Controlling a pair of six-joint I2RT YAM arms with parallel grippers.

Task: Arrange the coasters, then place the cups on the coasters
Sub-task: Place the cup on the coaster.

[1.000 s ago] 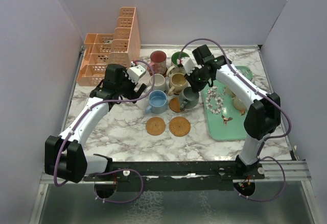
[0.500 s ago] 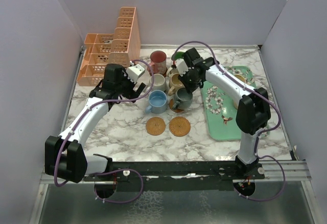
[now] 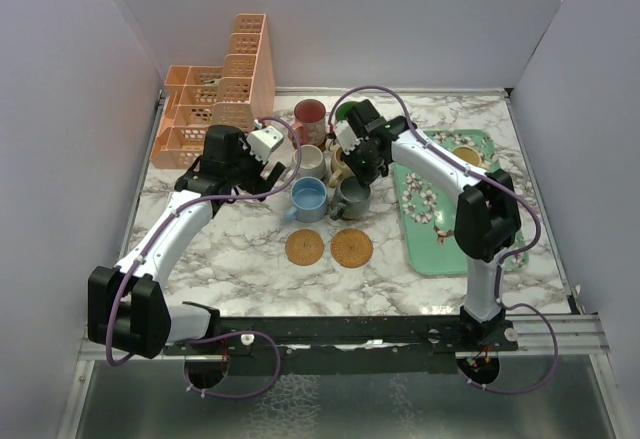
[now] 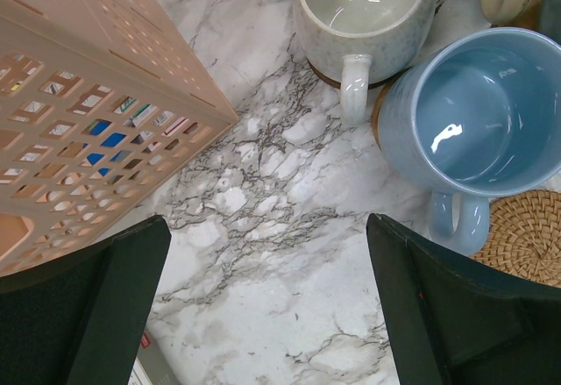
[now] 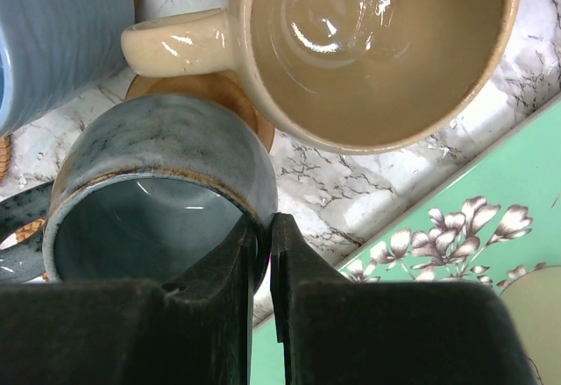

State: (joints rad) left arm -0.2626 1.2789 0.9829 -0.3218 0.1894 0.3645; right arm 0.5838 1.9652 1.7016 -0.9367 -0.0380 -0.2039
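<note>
Six mugs bunch around the right gripper (image 5: 266, 227): red mug (image 3: 310, 112), green mug (image 3: 347, 111), cream mug (image 4: 364, 3), tan mug (image 5: 368, 43), blue mug (image 4: 478, 109) and grey mug (image 5: 149, 192). A seventh mug (image 3: 467, 154) sits on the floral tray (image 3: 430, 249) off to that gripper's right. One bare coaster (image 3: 304, 247) and a second bare coaster (image 3: 351, 248) lie side by side behind it, towards the arm bases; edges of others peek from under mugs. The grey mug stands mouth-up directly under the right gripper, handle pointing to its left, away from the pinched side. Its glaze is mottled blue-grey with a brown line at the rim. The right fingers pinch its wall, one inside, one outside. I cannot tell whether its base rests on the coaster below. The left gripper (image 4: 267, 227) is spread wide over marble, the blue mug's handle pointing back at its right finger, the peach organiser (image 4: 88, 96) ahead-left.
</note>
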